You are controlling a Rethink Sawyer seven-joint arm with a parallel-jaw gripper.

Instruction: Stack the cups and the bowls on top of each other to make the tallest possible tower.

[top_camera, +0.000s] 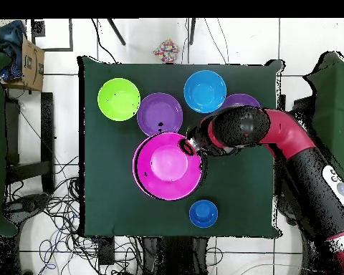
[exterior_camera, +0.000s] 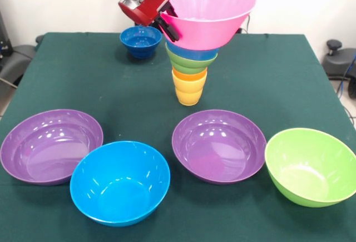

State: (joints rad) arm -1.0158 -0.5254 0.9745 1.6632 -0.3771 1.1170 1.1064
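Observation:
The tower stands mid-table: a yellow cup [exterior_camera: 188,94] at the bottom, an orange cup [exterior_camera: 189,77], a small green bowl [exterior_camera: 189,63] and a light blue bowl [exterior_camera: 188,52]. A large pink bowl [exterior_camera: 210,25] sits on top, slightly tilted. My gripper [exterior_camera: 168,24] is shut on the pink bowl's left rim. In the overhead view the pink bowl [top_camera: 168,166] hides the tower beneath, and the gripper [top_camera: 188,147] is at its rim.
A small dark blue bowl [exterior_camera: 141,40] stands behind the tower near the arm. Large bowls lie along the front: purple [exterior_camera: 51,144], blue [exterior_camera: 120,182], purple [exterior_camera: 218,144], green [exterior_camera: 310,166]. The table [exterior_camera: 267,80] has green cloth.

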